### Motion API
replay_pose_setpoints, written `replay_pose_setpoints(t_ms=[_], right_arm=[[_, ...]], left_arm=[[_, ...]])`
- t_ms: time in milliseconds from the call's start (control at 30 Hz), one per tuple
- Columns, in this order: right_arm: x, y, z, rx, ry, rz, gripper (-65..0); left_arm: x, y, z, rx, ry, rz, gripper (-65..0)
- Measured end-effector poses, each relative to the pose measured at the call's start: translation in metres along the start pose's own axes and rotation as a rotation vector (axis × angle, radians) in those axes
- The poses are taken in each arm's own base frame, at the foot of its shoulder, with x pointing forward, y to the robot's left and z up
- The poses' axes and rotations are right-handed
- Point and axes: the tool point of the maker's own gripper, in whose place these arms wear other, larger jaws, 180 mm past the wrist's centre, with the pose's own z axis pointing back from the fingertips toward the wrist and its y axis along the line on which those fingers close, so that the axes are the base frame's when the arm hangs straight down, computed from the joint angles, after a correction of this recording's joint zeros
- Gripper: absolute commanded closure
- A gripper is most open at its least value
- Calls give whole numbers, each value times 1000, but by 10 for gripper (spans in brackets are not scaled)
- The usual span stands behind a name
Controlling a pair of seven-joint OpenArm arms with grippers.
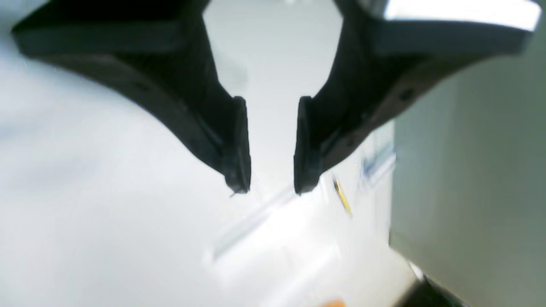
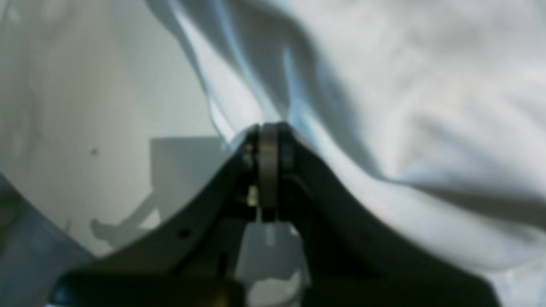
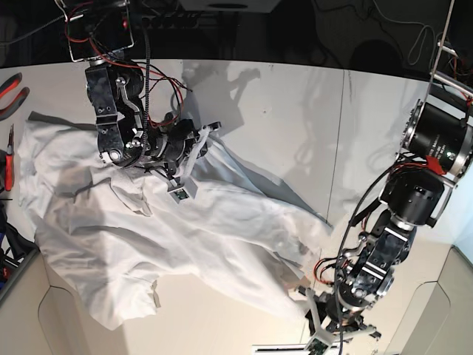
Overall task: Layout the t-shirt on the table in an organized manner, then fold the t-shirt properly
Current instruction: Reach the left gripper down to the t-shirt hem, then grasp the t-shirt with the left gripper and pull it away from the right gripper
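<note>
The white t-shirt (image 3: 185, 237) lies crumpled across the left and middle of the off-white table (image 3: 295, 111). My right gripper (image 3: 211, 137) is at the shirt's far edge. In the right wrist view that gripper (image 2: 268, 128) is shut on a raised fold of the t-shirt (image 2: 405, 85), which drapes down from the pinch. My left gripper (image 3: 309, 314) hangs low by the shirt's near right corner. The blurred left wrist view shows this gripper (image 1: 271, 189) open, with nothing between its fingers (image 1: 239, 170) and a white surface under them.
Red-handled pliers (image 3: 11, 89) and other tools (image 3: 7, 163) lie at the table's left edge. A thin dark seam (image 3: 344, 148) crosses the table right of the shirt. The front edge has cut-outs near both lower corners. Cables hang around both arms.
</note>
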Motion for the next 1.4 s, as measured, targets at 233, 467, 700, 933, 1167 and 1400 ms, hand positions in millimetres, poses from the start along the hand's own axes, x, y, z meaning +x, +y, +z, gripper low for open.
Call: replay_pose_setpoints(t_ms=[233, 467, 700, 933, 1167, 1400], right_arm=[[85, 9, 54, -43, -350, 97, 0], [116, 0, 68, -100, -460, 139, 0], [146, -47, 62, -271, -513, 109, 0], [135, -87, 3, -350, -345, 42, 0], [112, -131, -12, -522, -263, 32, 0], [114, -136, -8, -546, -285, 27, 0]], left_arm=[[-60, -2, 45, -53, 100, -3, -209], [-63, -38, 88, -158, 81, 69, -208], [-74, -142, 110, -370, 98, 143, -208], [-78, -160, 100, -376, 130, 163, -208], [-150, -155, 101, -274, 345, 140, -204], [-184, -140, 117, -258, 541, 81, -204]])
